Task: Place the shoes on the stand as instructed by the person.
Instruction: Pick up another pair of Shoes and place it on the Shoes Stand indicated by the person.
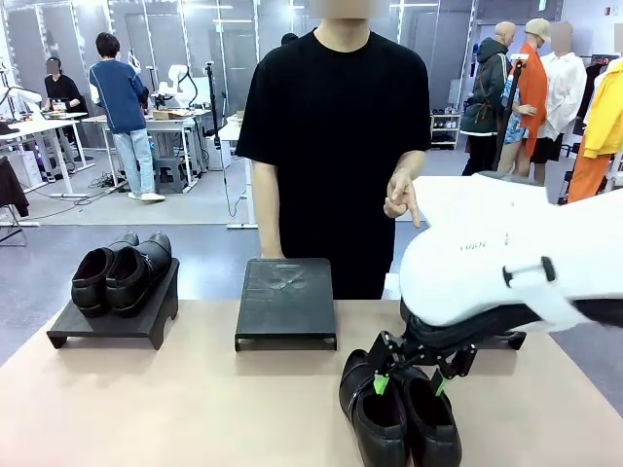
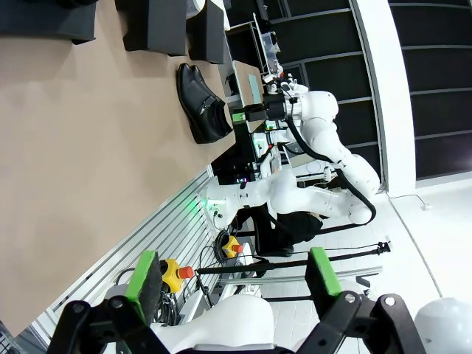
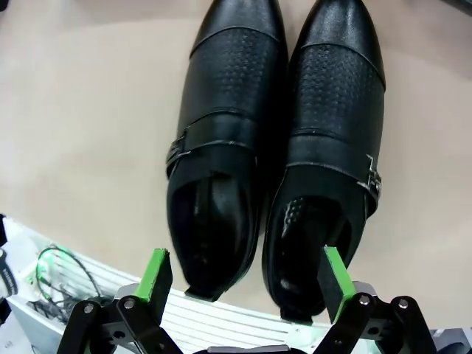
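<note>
Pair of shoes [image 3: 273,155] was laid flat on the table [image 1: 175,409] near the robot's edge, right of the middle. Toes were turned to the far side and heels to the robot, with the long axis run front to back. Right gripper [image 3: 247,284] was held just above the heels, jaws spread wide and nothing gripped, probably lined up to pinch both shoes together. Left gripper [image 2: 232,284] was kept open and empty, well apart. Person's hand [image 1: 401,199] was pointed downward, its target hidden by the arm.
</note>
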